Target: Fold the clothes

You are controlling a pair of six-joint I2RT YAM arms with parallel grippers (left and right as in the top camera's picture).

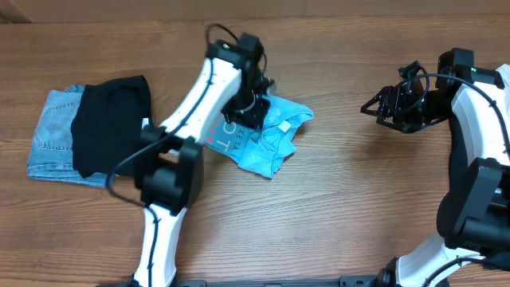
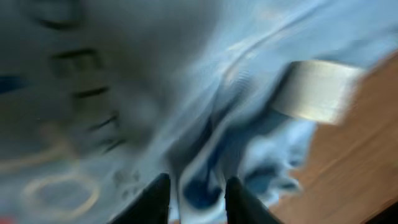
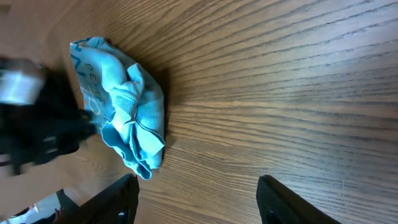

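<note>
The light blue T-shirt lies crumpled in a heap at the table's middle, with part of its printed letters showing. My left gripper is down on the heap's back left part. In the blurred left wrist view its fingers are close together with a fold of the T-shirt between them, and a white neck label shows. My right gripper is partly open and empty over bare wood to the right. In the right wrist view its fingers frame bare table, with the T-shirt apart from them.
A folded pair of light blue jeans lies at the left with a folded black garment on top of it. The wooden table is bare between the T-shirt and the right arm.
</note>
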